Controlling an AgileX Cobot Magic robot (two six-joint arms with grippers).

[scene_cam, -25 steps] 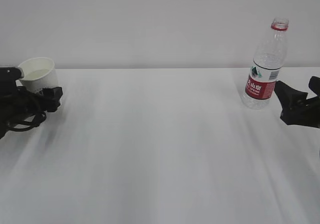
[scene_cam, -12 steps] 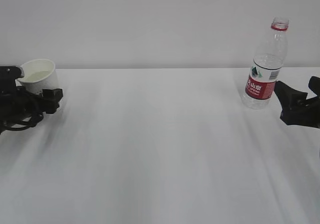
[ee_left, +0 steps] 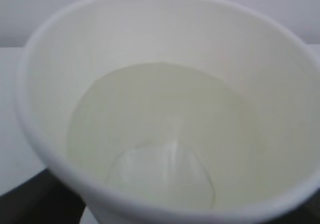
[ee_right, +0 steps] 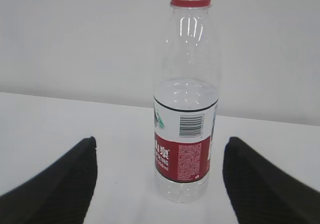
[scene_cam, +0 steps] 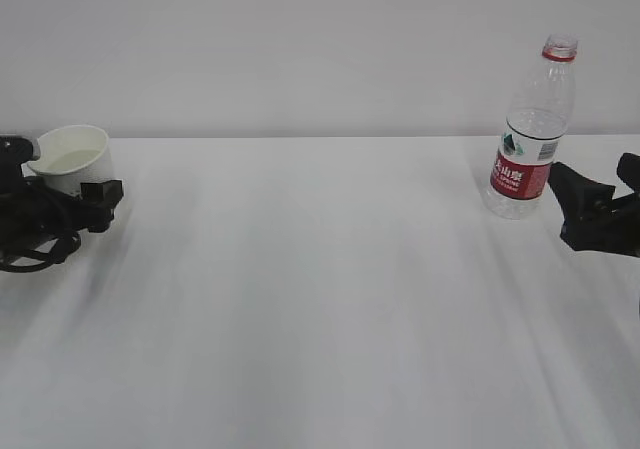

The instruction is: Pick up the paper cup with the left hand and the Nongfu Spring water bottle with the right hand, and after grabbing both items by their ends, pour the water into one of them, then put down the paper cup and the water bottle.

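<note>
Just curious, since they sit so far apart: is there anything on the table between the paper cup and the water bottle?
No. In the exterior view only bare white table lies between the paper cup and the water bottle.

The paper cup [scene_cam: 72, 159] stands far left on the table [scene_cam: 320, 299], seemingly within the left tool [scene_cam: 60, 201]; the bottle [scene_cam: 533, 134] far right.

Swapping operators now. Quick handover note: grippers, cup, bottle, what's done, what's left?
Left hand: fingers flank the paper cup at the table's far left; whether it grips or has let go is unclear. Cup holds water.
Right hand: open, empty, beside the Nongfu Spring water bottle, not touching.
Bottle: upright on the table at far right, uncapped, about half full.
Done: pour, by the look of it; bottle set down.
Left: confirm the cup is released, then back both arms away.
</note>
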